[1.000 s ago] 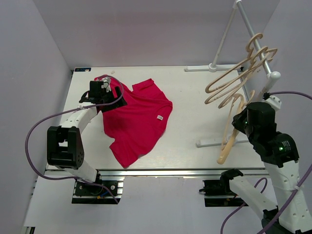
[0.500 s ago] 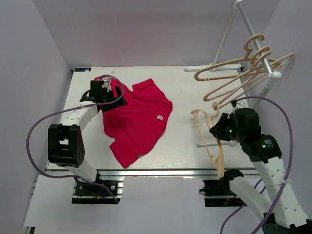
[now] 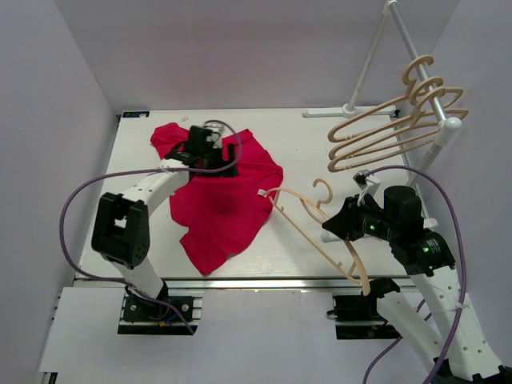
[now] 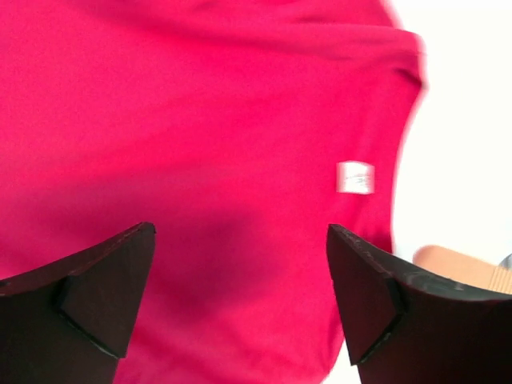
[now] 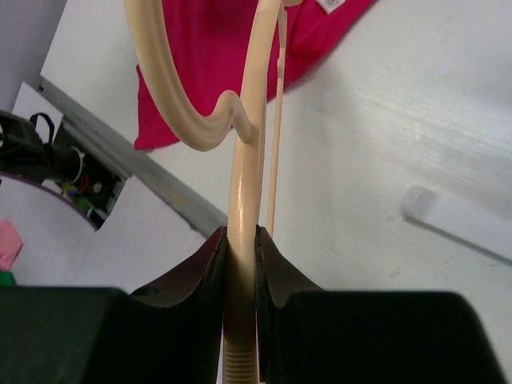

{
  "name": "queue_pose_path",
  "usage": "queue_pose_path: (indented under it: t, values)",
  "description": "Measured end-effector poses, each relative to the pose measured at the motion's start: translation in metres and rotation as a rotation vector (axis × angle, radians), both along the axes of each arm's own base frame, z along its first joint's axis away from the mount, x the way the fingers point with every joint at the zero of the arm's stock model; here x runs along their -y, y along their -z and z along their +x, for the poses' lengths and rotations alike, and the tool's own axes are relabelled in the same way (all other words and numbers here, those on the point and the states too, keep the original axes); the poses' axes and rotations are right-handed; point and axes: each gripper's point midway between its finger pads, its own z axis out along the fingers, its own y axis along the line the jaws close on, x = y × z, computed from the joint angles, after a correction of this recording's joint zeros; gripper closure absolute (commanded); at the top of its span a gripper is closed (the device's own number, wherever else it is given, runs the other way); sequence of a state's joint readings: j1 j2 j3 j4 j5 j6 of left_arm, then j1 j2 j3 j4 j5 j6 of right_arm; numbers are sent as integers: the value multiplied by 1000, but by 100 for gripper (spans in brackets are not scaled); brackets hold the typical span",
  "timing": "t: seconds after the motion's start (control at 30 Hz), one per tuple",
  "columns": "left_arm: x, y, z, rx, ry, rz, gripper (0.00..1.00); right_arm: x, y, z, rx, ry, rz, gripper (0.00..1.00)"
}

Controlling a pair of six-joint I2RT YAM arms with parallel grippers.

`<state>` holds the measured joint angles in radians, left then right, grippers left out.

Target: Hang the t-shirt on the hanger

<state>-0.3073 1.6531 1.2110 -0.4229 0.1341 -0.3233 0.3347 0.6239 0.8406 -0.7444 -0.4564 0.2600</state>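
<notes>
The red t-shirt point(image 3: 224, 200) lies flat on the table, with its white label point(image 3: 261, 193) near its right edge. My left gripper point(image 3: 227, 155) hovers open over the shirt's upper part. In the left wrist view the gripper point(image 4: 240, 296) holds nothing, with the shirt point(image 4: 200, 120) and label point(image 4: 354, 177) below it. My right gripper point(image 3: 342, 227) is shut on a tan hanger point(image 3: 304, 232) and holds it above the table just right of the shirt. In the right wrist view the gripper point(image 5: 242, 256) clamps the hanger's shoulder point(image 5: 244, 160).
A white rack point(image 3: 400, 40) at the back right carries three more tan hangers point(image 3: 392, 128). Its foot tube point(image 5: 456, 220) lies on the table near my right gripper. The table's front rail point(image 3: 264, 282) runs along the near edge.
My right gripper has carried the hanger away from the rack, leftwards and down towards the shirt. My left gripper has moved right, from the shirt's left sleeve to over its upper middle.
</notes>
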Motion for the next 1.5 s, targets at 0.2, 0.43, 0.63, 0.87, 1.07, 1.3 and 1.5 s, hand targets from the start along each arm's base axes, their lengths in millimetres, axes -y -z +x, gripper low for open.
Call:
queue_pose_path:
  t: [0.2, 0.43, 0.63, 0.87, 1.07, 1.3, 1.5]
  values:
    - [73, 10, 22, 110, 282, 171, 12, 8, -12, 30, 83, 129, -5, 100]
    - [98, 58, 45, 130, 419, 373, 13, 13, -11, 64, 85, 250, -11, 100]
    - [104, 77, 57, 147, 471, 419, 13, 19, -11, 77, 89, 326, -18, 100]
    - [127, 65, 64, 244, 510, 412, 13, 21, -6, 82, 69, 352, -24, 100]
    - [145, 67, 70, 275, 540, 406, 19, 22, -5, 84, 70, 366, -27, 100]
    - [152, 84, 86, 284, 528, 436, 35, 22, -8, 83, 79, 365, -21, 100]
    - [149, 84, 90, 289, 511, 459, 53, 22, -13, 79, 95, 355, -7, 100]
